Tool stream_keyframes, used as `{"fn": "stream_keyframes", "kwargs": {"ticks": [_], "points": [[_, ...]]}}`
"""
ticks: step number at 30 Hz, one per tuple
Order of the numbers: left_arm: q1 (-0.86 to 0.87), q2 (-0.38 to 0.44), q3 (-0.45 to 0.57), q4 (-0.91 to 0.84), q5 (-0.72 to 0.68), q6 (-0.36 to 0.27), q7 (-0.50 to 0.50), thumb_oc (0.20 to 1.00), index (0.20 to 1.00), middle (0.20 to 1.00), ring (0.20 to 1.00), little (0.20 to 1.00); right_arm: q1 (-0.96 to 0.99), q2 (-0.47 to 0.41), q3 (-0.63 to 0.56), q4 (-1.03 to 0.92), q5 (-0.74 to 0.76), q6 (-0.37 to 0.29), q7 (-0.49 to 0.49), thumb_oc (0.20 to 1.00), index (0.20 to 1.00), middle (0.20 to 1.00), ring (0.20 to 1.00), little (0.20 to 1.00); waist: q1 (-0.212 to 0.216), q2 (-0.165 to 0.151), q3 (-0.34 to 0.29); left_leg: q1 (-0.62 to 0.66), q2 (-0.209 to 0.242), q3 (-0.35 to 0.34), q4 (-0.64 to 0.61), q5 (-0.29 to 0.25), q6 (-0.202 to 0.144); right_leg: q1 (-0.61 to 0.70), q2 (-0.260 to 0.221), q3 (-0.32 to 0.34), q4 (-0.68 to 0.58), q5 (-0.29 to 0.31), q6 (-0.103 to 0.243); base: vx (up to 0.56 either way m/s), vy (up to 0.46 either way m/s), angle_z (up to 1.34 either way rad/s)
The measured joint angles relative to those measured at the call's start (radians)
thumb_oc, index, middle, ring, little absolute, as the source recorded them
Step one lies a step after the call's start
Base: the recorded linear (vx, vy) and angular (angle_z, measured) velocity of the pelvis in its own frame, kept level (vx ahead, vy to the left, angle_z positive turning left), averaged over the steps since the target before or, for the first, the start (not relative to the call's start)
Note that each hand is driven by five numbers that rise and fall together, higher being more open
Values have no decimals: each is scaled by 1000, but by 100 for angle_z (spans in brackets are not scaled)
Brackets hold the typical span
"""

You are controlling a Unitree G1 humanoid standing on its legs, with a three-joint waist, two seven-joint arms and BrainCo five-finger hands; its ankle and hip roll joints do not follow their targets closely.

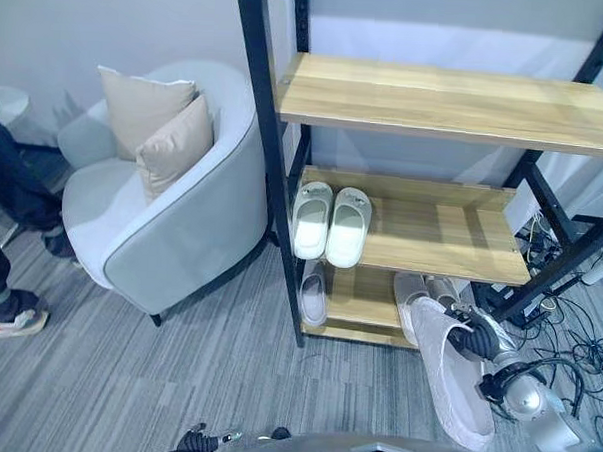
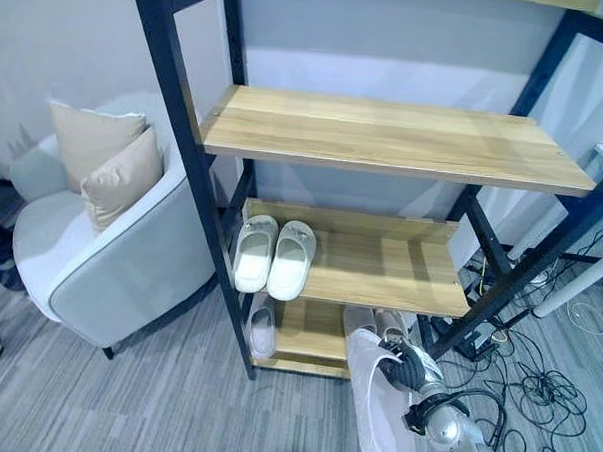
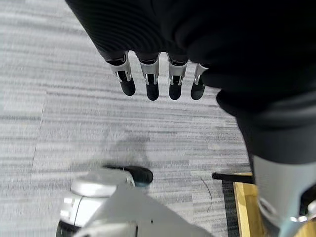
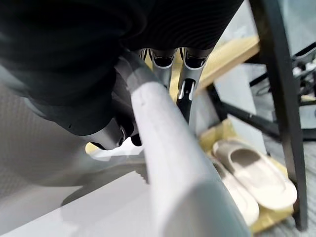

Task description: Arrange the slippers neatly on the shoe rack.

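A big pale grey slipper (image 1: pixel 455 378) is being held by the right hand (image 1: pixel 474 339), low down in front of the black-framed wooden shoe rack (image 1: pixel 449 100), by its bottom right corner. In the right wrist view, the fingers (image 4: pixel 186 84) and thumb are being curled round the slipper's pale edge (image 4: pixel 173 163). On the rack's middle shelf, a pair of white slippers (image 1: pixel 330 222) is being kept side by side at the left end, toes pointing in. On the bottom shelf, one grey slipper (image 1: pixel 314 292) is lying at the left, and two more pale ones (image 4: pixel 247 173) are lying at the right. The left hand (image 3: pixel 158 81) is being held over the grey striped carpet (image 1: pixel 125 368), fingers straight and holding nothing. A round grey armchair (image 1: pixel 162 220) with two beige cushions (image 1: pixel 156 125) is standing left of the rack.
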State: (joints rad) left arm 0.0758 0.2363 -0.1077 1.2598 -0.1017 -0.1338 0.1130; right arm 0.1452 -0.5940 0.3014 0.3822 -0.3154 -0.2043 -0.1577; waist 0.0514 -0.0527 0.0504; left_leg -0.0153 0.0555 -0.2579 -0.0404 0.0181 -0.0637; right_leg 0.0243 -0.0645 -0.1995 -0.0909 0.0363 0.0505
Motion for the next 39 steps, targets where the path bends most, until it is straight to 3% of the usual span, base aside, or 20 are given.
{"fn": "stream_keyframes", "kwargs": {"ticks": [2, 5, 6, 7, 8, 11, 13, 16, 19, 20, 21, 22, 23, 24, 25, 28, 31, 33, 36, 39], "points": [[-30, 2, -2, -24, -16, -9, 0, 1000, 1000, 1000, 1000, 1000, -29, 4, 6, 8, 14, -2, 1, 200, 200, 200, 200, 200, 11, -7, 46, -76, -3, -15, 68, -13, -13, -54, 4, -17, 43, -8, -12, -206, -39, 33], [-95, 17, -8, -44, -65, -12, 3, 1000, 1000, 1000, 1000, 1000, -134, 1, 26, 22, 17, -8, -2, 200, 200, 200, 200, 200, 27, -14, 159, -198, -8, -31, 202, -42, -34, -185, 3, -36, 217, -64, -40, -228, 18, 21], [-122, 27, -20, -79, -90, -32, 7, 1000, 1000, 1000, 1000, 1000, -186, -6, 25, 33, 17, -19, -17, 200, 200, 200, 200, 200, 32, -18, 205, -301, -37, -38, 331, -83, -31, -308, -30, -42, 393, -138, -51, -232, 86, 31], [-147, 30, -15, -91, -118, -37, 12, 1000, 1000, 1000, 1000, 1000, -215, -9, 26, 37, 15, -18, -18, 200, 200, 200, 200, 200, 30, -15, 229, -351, -50, -40, 384, -109, -23, -362, -47, -49, 465, -174, -56, -183, 107, 27], [-156, 33, -14, -94, -125, -37, 20, 1000, 1000, 1000, 1000, 1000, -225, -9, 27, 35, 15, -19, -20, 200, 200, 200, 200, 200, 38, -12, 241, -368, -57, -39, 413, -118, -19, -378, -52, -45, 492, -181, -54, -179, 106, 13], [-169, 65, -55, -229, -164, -70, 38, 1000, 1000, 1000, 1000, 1000, -300, -100, 89, 24, 12, -19, -64, 200, 200, 200, 200, 200, 40, 30, 269, -565, -95, -43, 637, -205, 66, -534, -78, -46, 623, -213, -53, -86, 59, -10], [-196, 90, -47, -287, -196, -84, 65, 1000, 1000, 1000, 1000, 1000, -363, -106, 115, 22, -9, -10, -78, 200, 200, 200, 200, 200, 48, 20, 308, -647, -132, -17, 728, -228, 35, -635, -138, -37, 809, -294, -48, -83, 50, -6], [-208, 126, -46, -346, -274, -117, 96, 1000, 1000, 1000, 1000, 1000, -483, -103, 153, 24, -12, -9, -127, 200, 200, 200, 200, 200, 59, 20, 317, -836, -163, 3, 937, -292, 33, -814, -165, -8, 997, -354, -59, -107, 69, 1], [-439, 108, 16, -55, -345, -83, 141, 1000, 1000, 1000, 1000, 1000, -661, -67, 237, 35, -12, 20, -145, 200, 200, 200, 200, 200, 41, 1, 318, -1000, -177, 34, 1153, -359, 17, -986, -179, 40, 1205, -417, -66, -53, 71, -15], [-511, 165, 52, -117, -371, -112, 158, 1000, 1000, 1000, 1000, 1000, -737, -54, 230, -42, -11, 3, -183, 200, 200, 200, 200, 200, 15, -29, 291, -1140, -179, 51, 1288, -411, 32, -1129, -181, 76, 1330, -453, -52, -38, 124, -29], [-558, 201, 50, -184, -391, -137, 159, 1000, 1000, 1000, 1000, 1000, -767, -54, 218, -34, -12, 8, -200, 200, 200, 200, 200, 200, -6, -37, 288, -1216, -188, 53, 1361, -425, 33, -1199, -183, 89, 1399, -469, -55, -20, 128, -26], [-564, 206, 49, -210, -390, -147, 161, 1000, 1000, 1000, 1000, 1000, -770, -55, 217, -28, -12, 17, -201, 200, 200, 200, 200, 200, -4, -39, 287, -1239, -188, 59, 1391, -435, 32, -1224, -183, 95, 1427, -477, -54, -1, 121, 6], [-532, 199, 15, -314, -430, -156, 199, 1000, 1000, 1000, 1000, 1000, -775, -90, 220, -36, -41, 24, -228, 200, 200, 200, 200, 200, -9, -17, 252, -1316, -196, 69, 1485, -469, 54, -1292, -200, 120, 1613, -529, -89, 39, 82, -11], [-510, 193, -11, -383, -439, -180, 221, 1000, 1000, 1000, 1000, 1000, -798, -132, 221, -30, -68, 35, -261, 200, 200, 200, 200, 200, 10, -22, 194, -1410, -204, 93, 1571, -500, 59, -1353, -194, 152, 1663, -639, -53, 41, 55, -8], [-520, 201, -21, -413, -439, -187, 245, 1000, 1000, 1000, 1000, 1000, -869, -150, 219, -3, -86, 53, -295, 200, 200, 200, 200, 200, 10, -5, 190, -1486, -218, 96, 1639, -503, 51, -1422, -197, 159, 1730, -646, -31, 85, 85, -11], [-528, 212, -50, -402, -428, -189, 313, 1000, 1000, 1000, 1000, 1000, -942, -163, 181, 27, -95, 69, -340, 200, 200, 200, 200, 200, 21, 4, 190, -1572, -228, 89, 1760, -537, 35, -1506, -208, 171, 1857, -690, -39, 81, 55, -2], [-526, 282, -28, -369, -415, -192, 440, 1000, 1000, 1000, 1000, 1000, -1067, -211, 248, 126, -88, 77, -393, 200, 200, 200, 200, 200, 56, 13, 190, -1679, -212, 90, 1877, -568, 26, -1623, -188, 195, 1980, -719, -44, 87, 39, -19], [-535, 353, -13, -322, -386, -211, 491, 1000, 1000, 1000, 1000, 1000, -1185, -208, 295, 272, -24, 70, -402, 200, 200, 200, 200, 200, 77, 45, 223, -1701, -198, 109, 2016, -631, 20, -1661, -178, 244, 2125, -777, -48, 33, 22, -18], [-596, 416, 41, -114, -419, -243, 501, 1000, 1000, 1000, 1000, 1000, -1337, -213, 420, 428, 74, 65, -406, 200, 200, 200, 200, 200, 67, 82, 349, -1703, -196, 110, 2117, -648, 20, -1680, -156, 272, 2235, -788, -55, 24, 14, -13], [-583, 388, 37, -116, -469, -244, 470, 1000, 1000, 1000, 1000, 1000, -1384, -149, 427, 612, 198, 58, -381, 200, 200, 200, 200, 200, 80, 74, 404, -1700, -196, 102, 2156, -651, 17, -1689, -144, 277, 2288, -791, -65, 14, -35, -3]]}}
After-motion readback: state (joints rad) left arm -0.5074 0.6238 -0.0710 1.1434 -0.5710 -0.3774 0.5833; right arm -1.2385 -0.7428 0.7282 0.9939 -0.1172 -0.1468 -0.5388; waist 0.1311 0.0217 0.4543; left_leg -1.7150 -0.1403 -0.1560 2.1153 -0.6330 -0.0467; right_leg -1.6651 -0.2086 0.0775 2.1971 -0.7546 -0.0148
